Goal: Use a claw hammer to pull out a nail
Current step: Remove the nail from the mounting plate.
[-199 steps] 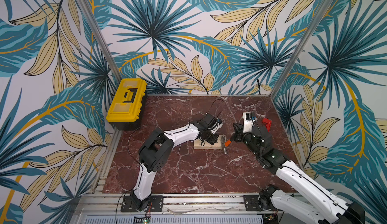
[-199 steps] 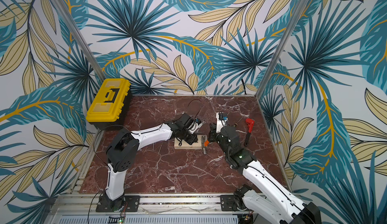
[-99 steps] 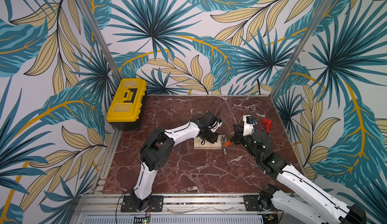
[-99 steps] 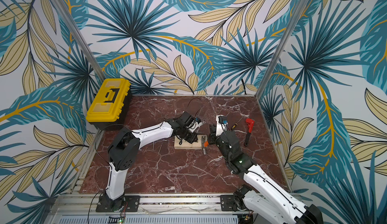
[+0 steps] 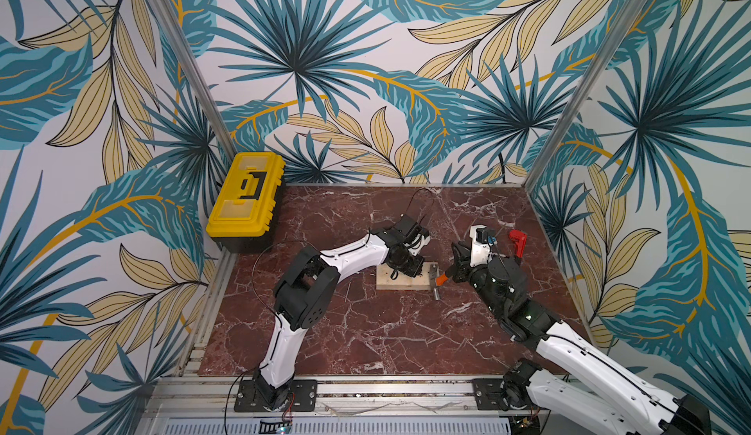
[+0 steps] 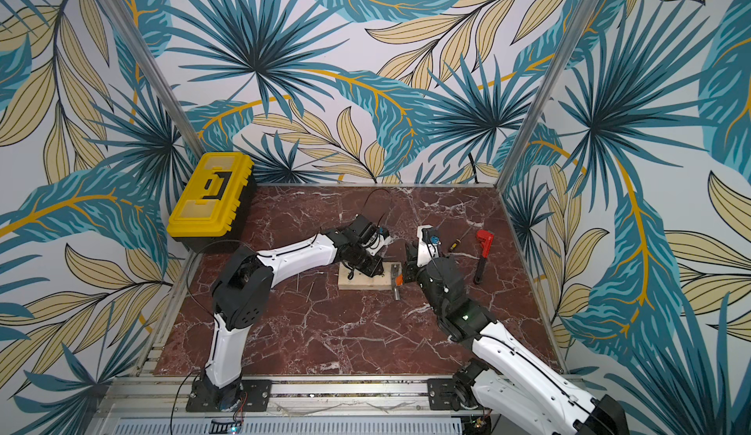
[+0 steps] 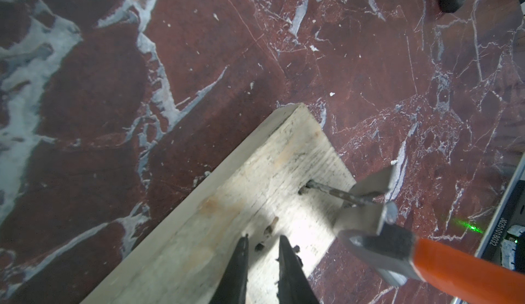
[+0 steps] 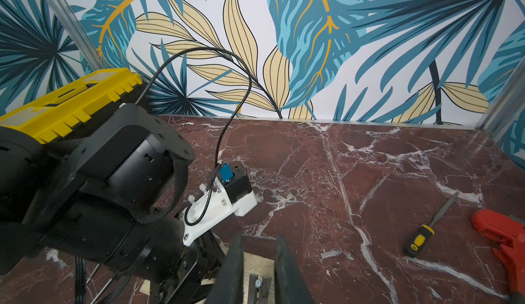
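Claw hammer (image 7: 380, 248) is in the right gripper (image 5: 454, 272), which is clamped on the handle. Both top views show the orange shaft coming out of the closed jaws, with the steel head (image 6: 395, 281) at the right end of the wooden board (image 5: 400, 286). Board lies flat near the middle of the worktop (image 5: 365, 331), slightly toward the back. In the left wrist view the forked claw is hooked on the nail (image 7: 332, 191). The nail sticks out of the board at a slant close to that end, and its shank sits in the slot of the fork. The hammer head hangs past the board edge, over the marble. Left gripper (image 7: 264, 238) is tips-down on the top of the board. Its jaws are parted by only a narrow gap, with nothing between them but bare wood and a few dark specks. In the right wrist view the fingers (image 8: 233, 268) point toward the left arm's wrist, and a bit of grey metal shows low between them. Yellow toolbox (image 5: 244, 201) sits closed at the back left corner. Red wrench (image 6: 483, 250) lies near the right edge, and a small tool with a yellow and black handle (image 8: 420, 235) lies just beside it. Both are well apart from the board.
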You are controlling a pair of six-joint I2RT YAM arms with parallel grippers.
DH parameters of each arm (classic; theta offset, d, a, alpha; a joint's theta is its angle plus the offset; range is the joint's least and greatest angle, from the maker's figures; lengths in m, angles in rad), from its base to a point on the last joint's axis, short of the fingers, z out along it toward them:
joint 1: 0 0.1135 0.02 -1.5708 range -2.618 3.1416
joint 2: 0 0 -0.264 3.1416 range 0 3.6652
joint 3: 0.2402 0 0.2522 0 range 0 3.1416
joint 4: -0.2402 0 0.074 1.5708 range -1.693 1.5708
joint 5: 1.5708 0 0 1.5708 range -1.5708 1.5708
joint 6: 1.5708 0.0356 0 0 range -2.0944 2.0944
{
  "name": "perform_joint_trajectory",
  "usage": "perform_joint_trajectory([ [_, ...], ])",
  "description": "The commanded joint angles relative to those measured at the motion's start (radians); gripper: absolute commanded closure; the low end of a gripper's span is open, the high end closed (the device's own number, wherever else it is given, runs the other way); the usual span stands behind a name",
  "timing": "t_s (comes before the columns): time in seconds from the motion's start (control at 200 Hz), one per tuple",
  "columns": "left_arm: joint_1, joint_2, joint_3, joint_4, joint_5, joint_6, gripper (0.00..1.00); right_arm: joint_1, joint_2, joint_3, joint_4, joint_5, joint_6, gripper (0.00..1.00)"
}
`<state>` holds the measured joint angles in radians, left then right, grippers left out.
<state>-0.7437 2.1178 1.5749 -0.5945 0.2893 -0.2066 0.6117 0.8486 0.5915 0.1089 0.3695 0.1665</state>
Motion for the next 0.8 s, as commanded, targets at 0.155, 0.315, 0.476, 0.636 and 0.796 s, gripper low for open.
perform_joint_trajectory([
  [0.155,0.029,0.23,-0.121,-0.265,-0.172,-0.02,0.79,0.04,-0.003,-0.079,-0.103,0.066,-0.099,1.0],
  [0.315,0.029,0.237,-0.122,-0.274,-0.173,-0.022,0.79,0.046,-0.037,-0.106,-0.087,0.071,-0.093,1.0],
  [0.476,0.029,0.238,-0.122,-0.272,-0.168,-0.024,0.79,0.05,-0.043,-0.122,-0.09,0.083,-0.082,1.0],
  [0.636,0.03,0.235,-0.116,-0.272,-0.166,-0.024,0.79,0.051,-0.05,-0.128,-0.094,0.085,-0.078,1.0],
  [0.796,0.029,0.234,-0.11,-0.272,-0.165,-0.022,0.79,0.051,-0.052,-0.131,-0.095,0.087,-0.079,1.0],
])
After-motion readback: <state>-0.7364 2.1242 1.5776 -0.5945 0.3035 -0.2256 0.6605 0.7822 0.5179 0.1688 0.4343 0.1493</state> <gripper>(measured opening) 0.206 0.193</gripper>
